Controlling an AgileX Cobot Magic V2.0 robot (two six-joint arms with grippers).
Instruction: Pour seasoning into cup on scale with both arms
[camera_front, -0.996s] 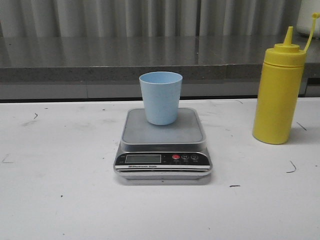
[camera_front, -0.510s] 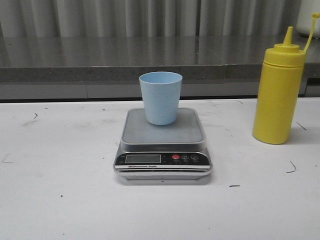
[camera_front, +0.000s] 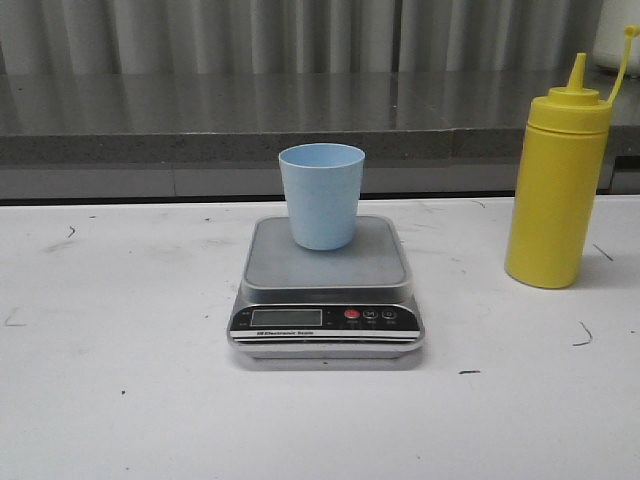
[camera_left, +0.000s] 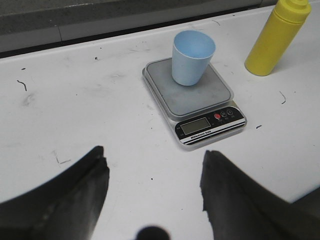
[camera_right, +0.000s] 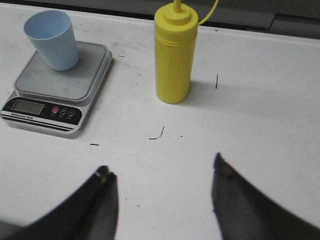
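Note:
The pale blue cup (camera_front: 321, 195) stands upright on the silver-grey scale (camera_front: 326, 288) at the table's middle. The tall yellow seasoning bottle (camera_front: 556, 185) stands upright to the right of the scale, its cap strap hanging open. Neither arm shows in the front view. My left gripper (camera_left: 152, 155) is open and empty, well short of the scale (camera_left: 200, 97) and cup (camera_left: 191, 57). My right gripper (camera_right: 161, 167) is open and empty over bare table, with the bottle (camera_right: 173, 55) ahead of it and the scale (camera_right: 57, 90) and cup (camera_right: 51, 40) off to one side.
A grey counter ledge (camera_front: 300, 115) runs behind the white table (camera_front: 120, 400). Small dark marks dot the tabletop.

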